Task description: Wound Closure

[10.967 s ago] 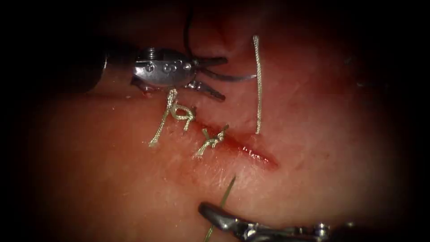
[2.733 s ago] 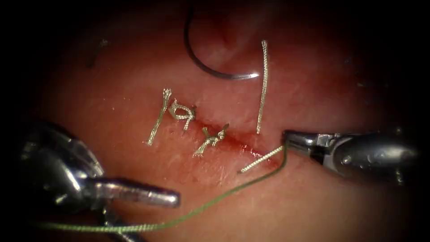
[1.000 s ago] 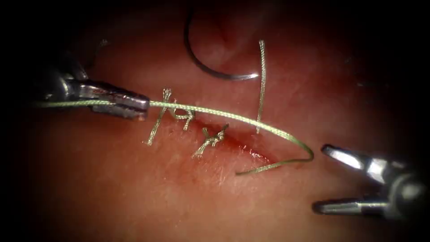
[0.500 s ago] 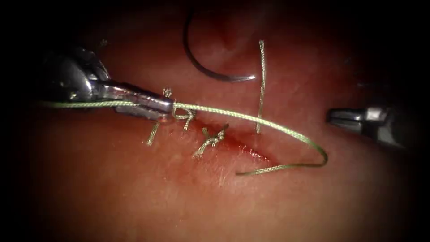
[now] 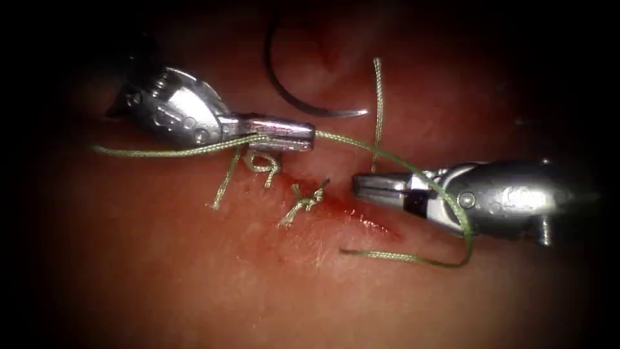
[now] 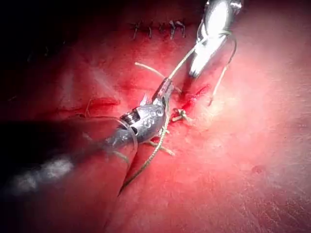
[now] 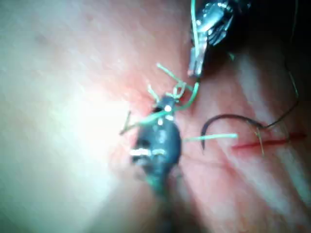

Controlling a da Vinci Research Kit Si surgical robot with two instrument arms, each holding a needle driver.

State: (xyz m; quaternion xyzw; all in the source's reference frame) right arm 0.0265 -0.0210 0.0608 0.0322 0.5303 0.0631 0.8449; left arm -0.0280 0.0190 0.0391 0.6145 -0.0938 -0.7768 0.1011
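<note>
Left arm's tool (image 5: 303, 137) lies over the left end of the cut (image 5: 352, 213), its two jaws pressed together on the green thread (image 5: 361, 150), which trails off from it toward the left edge of the endoscope view. Just below its tip sit two tied knots (image 5: 261, 161) on the cut, the second one (image 5: 305, 201) a little further right, with cut ends of thread (image 5: 226, 184) sticking out from them. One curved needle (image 5: 294, 100) rests free on the tissue (image 5: 194, 271) above the cut, held by neither tool and apart from both; whether its tip is in the tissue I cannot tell. One pale strand (image 5: 376, 116) runs upright between the needle's tip and the cut. From the left tool the thread arcs rightward, passes over the right arm's tool (image 5: 361, 185), loops round below it and ends on the tissue just below the cut, left of the cut's right end. The right tool's jaws are together with nothing seen between them; the thread drapes across its wrist. Below the thread's end the tissue is bare right to the lower edge, giving both tools open room there.
</note>
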